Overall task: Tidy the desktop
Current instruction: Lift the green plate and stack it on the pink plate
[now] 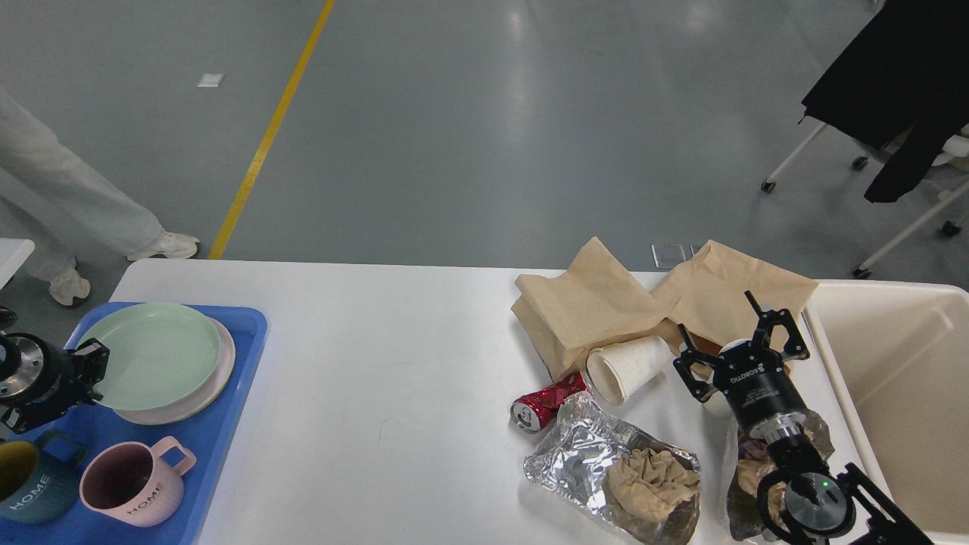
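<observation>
The white desktop carries rubbish on its right half. Crumpled brown paper bags lie at the back. A white paper cup lies on its side in front of them, next to a crushed red can. A foil wrapper holds crumpled brown paper. My right gripper is open over the right brown bag, with a white rounded thing partly hidden under it. My left gripper is at the left edge by the green plate; its fingers cannot be told apart.
A blue tray at the left holds the stacked plates, a pink mug and a dark blue mug. A cream bin stands against the right edge. A second foil wrapper lies under my right arm. A person stands at the far left.
</observation>
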